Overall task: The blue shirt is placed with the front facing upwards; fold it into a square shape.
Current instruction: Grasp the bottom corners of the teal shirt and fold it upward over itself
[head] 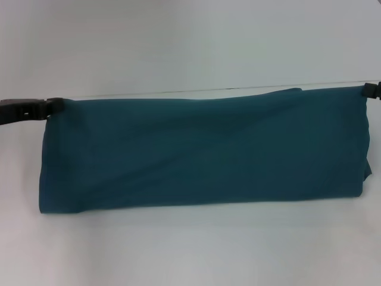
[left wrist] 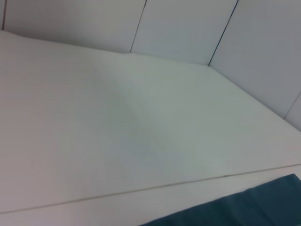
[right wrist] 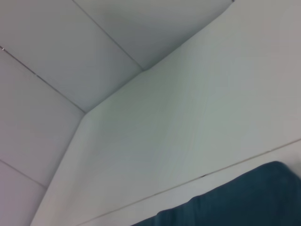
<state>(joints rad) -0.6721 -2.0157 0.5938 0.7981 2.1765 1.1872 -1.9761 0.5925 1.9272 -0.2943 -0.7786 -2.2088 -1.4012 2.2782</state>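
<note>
The blue shirt (head: 202,155) is a long, plain teal band across the head view, with no lettering showing. Its top edge runs nearly straight between my two grippers. My left gripper (head: 56,105) comes in from the left edge and pinches the shirt's upper left corner. At the far right, my right gripper (head: 369,90) holds the upper right corner. The left side hangs lower and bulges at the bottom. A strip of the shirt (left wrist: 254,207) shows in the left wrist view, and an edge of the shirt (right wrist: 244,197) in the right wrist view; neither shows fingers.
The white table (head: 190,250) stretches in front of and behind the shirt. A thin seam line (head: 178,91) crosses it just behind the shirt's top edge. White wall panels (left wrist: 188,28) stand at the table's far side.
</note>
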